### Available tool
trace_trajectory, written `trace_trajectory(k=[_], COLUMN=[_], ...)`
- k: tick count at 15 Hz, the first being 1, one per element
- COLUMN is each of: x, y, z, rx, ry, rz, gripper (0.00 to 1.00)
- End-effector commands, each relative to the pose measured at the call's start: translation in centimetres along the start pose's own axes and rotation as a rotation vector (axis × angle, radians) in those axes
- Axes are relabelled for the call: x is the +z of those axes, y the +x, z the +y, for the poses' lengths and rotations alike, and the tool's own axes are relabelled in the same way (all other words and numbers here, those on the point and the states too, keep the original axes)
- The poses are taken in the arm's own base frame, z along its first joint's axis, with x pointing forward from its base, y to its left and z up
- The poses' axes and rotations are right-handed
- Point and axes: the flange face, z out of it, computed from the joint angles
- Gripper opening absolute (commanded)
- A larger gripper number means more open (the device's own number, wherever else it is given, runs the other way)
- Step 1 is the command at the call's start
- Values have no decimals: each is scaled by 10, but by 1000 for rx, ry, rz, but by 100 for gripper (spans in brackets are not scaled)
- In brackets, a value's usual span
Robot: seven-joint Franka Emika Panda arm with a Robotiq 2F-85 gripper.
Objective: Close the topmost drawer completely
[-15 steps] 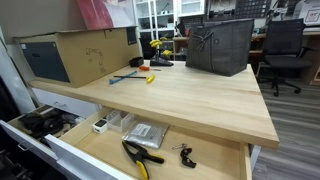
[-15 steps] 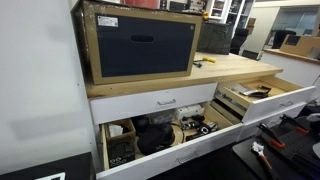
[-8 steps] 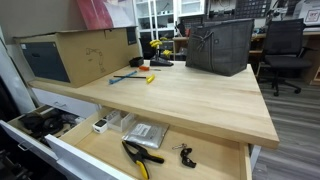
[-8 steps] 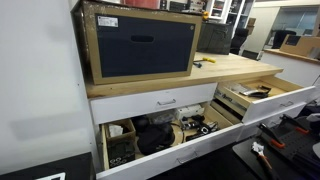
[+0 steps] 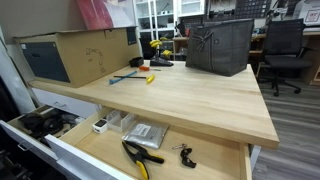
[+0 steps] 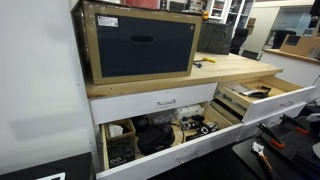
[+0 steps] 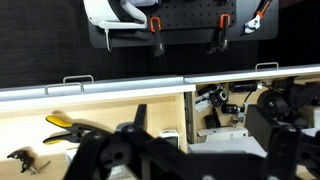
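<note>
Topmost drawer [image 5: 215, 150] open beneath pale wooden desktop [image 5: 190, 95], seemingly workshop

white-fronted topmost drawer [image 5: 210, 162], yellow-black pliers [image 5: 140, 157]

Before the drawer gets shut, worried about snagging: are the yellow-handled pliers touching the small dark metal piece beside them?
Apart. In an exterior view, bare drawer floor shows between the yellow-handled pliers and the small dark metal piece.
</note>
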Motion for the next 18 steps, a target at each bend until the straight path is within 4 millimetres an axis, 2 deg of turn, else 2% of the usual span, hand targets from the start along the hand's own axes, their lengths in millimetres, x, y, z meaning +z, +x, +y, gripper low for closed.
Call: trace_trajectory(k=[1,6,12,13,15,18], x=[28,69,114,121,137,162], y=[22,43,48,47,44,38], z=[13,38,75,81,92,105], rx=[47,108,171,177,179,166], ry=[-45,-116,-185,-208,-241,-283], rz=[36,64,24,25,15,-1], gripper=[100,100,99,74,71,47])
